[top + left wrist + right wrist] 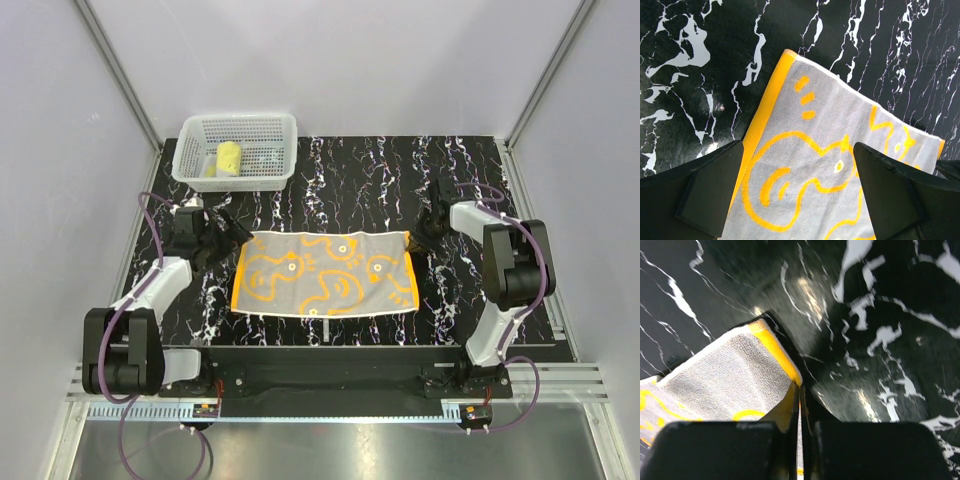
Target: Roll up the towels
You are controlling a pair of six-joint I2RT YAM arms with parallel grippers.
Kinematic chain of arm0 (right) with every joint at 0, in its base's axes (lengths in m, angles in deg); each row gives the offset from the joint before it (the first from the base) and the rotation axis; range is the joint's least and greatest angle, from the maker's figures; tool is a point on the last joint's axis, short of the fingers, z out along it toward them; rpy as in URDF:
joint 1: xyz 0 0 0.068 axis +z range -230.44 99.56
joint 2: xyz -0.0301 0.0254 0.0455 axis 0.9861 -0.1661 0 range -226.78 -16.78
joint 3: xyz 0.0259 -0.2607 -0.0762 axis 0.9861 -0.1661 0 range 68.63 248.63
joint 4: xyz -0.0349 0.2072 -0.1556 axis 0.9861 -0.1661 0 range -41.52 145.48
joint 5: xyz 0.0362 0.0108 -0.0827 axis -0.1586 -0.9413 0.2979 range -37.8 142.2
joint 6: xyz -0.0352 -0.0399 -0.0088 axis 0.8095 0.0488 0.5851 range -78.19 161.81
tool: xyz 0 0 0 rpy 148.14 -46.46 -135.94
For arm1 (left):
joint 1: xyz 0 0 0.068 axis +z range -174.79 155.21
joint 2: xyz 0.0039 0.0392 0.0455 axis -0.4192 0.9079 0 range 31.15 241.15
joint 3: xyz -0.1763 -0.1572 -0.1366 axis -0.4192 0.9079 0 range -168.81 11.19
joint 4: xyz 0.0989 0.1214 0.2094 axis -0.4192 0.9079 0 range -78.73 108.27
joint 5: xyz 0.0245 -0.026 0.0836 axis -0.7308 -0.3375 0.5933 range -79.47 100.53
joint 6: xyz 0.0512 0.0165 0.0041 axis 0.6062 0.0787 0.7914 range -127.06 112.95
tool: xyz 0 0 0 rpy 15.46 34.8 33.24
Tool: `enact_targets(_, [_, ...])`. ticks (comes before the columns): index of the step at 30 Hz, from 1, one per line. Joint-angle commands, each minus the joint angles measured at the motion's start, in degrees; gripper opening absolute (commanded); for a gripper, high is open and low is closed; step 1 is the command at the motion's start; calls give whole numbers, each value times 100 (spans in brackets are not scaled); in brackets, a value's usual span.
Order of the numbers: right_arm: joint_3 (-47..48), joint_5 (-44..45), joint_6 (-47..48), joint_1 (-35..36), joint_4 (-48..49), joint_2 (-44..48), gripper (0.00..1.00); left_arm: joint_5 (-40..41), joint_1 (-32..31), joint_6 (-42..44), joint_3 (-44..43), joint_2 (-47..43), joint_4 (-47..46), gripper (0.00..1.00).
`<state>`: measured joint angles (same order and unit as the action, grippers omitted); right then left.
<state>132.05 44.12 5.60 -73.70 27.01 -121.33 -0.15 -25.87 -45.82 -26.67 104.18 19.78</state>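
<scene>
An orange towel (325, 272) lies spread flat mid-table, pale side up with orange duck outlines and an orange edge. My right gripper (413, 240) is at its far right corner. In the right wrist view the jaws of the right gripper (801, 390) are pressed together on the towel's (730, 370) orange-edged corner, which is lifted slightly. My left gripper (232, 228) hovers at the far left corner. In the left wrist view, the left gripper (799, 150) stands wide open over the towel (820, 165), holding nothing. A pale yellow towel (230, 158) sits rolled in the basket.
A white mesh basket (240, 122) stands at the back left of the black marbled table (470, 170). Grey walls and metal frame rails close in the sides. The arm bases sit along the near edge.
</scene>
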Motion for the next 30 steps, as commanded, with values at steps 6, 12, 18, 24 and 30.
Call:
enact_targets(6, [391,157,684,-15,175,-84,19,347,-6,167,-169,-456,273,99])
enact_targets(12, [127,772,527,-15,-202,1012,76,777,-6,53,-19,-1079,905,99])
enact_targets(18, [-750,844,203,-15,-519,2699,79,928,64,-263,929,-2248,968,99])
enact_targets(24, [-2297,-36,-492,-15,-396,3959,78,-364,64,-597,1940,-2899,573,99])
enact_targets(30, [-3001,-28,-703,-15,-782,4645,77,-199,-208,-1018,2345,-3550,1160,91])
